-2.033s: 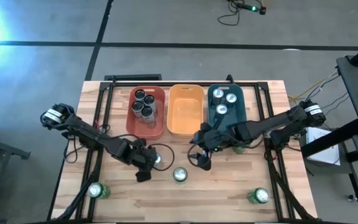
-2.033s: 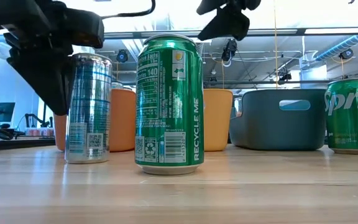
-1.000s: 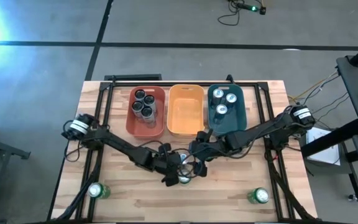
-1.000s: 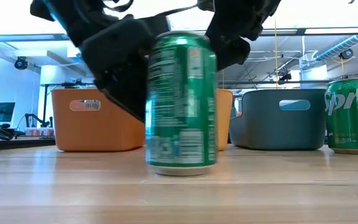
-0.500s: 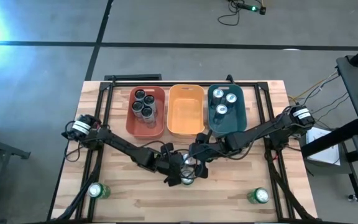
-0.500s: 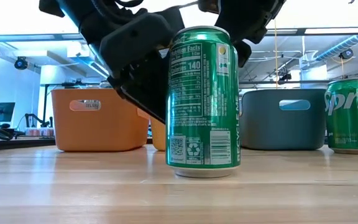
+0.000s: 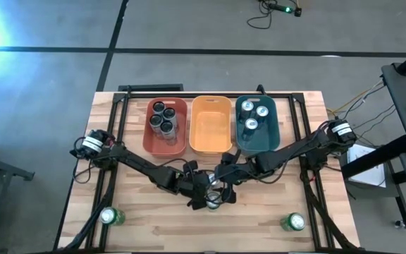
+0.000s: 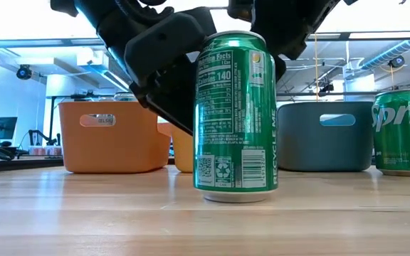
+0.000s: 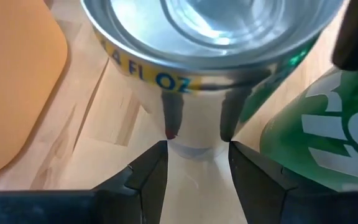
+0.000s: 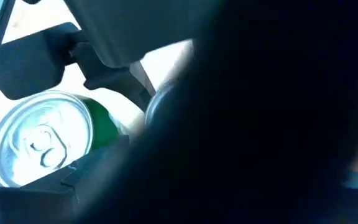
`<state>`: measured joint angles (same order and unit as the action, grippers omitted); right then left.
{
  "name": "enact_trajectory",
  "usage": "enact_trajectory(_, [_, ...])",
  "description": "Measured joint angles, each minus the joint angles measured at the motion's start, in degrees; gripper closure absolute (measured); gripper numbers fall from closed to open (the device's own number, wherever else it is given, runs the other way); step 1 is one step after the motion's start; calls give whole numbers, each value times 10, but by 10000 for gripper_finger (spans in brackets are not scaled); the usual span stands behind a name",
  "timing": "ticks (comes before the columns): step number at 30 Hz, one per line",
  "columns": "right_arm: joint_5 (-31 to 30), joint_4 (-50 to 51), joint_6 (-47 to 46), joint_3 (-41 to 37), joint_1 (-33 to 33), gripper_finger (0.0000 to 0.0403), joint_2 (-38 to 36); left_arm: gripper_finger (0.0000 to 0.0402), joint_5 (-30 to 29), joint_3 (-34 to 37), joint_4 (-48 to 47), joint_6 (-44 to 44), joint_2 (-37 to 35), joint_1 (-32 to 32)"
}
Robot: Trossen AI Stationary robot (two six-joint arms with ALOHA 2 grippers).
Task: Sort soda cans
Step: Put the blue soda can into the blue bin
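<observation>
Soda cans are spread about: a green can (image 8: 235, 117) stands upright mid-bench, two more green ones (image 7: 108, 216) (image 7: 293, 223) near the front corners, dark cans in the red tub (image 7: 151, 140) and three in the teal tub (image 7: 274, 131), with the orange tub (image 7: 210, 144) between them. Left tool (image 7: 201, 198) is at a silver can (image 9: 204, 74), its fingers (image 9: 148, 177) parted at the can's near face just beside the green one. Right tool (image 7: 224, 189) sits close against that same green can, but I cannot tell how far open it is.
</observation>
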<state>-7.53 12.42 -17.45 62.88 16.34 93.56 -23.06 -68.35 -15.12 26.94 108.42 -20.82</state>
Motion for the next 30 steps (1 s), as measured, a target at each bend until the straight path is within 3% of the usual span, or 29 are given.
enact_trajectory(17, [-1,-28,11,-8,0,121,3,248,-2,-3,-23,7,-10,0])
enact_trajectory(30, [-43,-59,12,-19,-1,95,3,248,-5,-2,-17,8,-14,4])
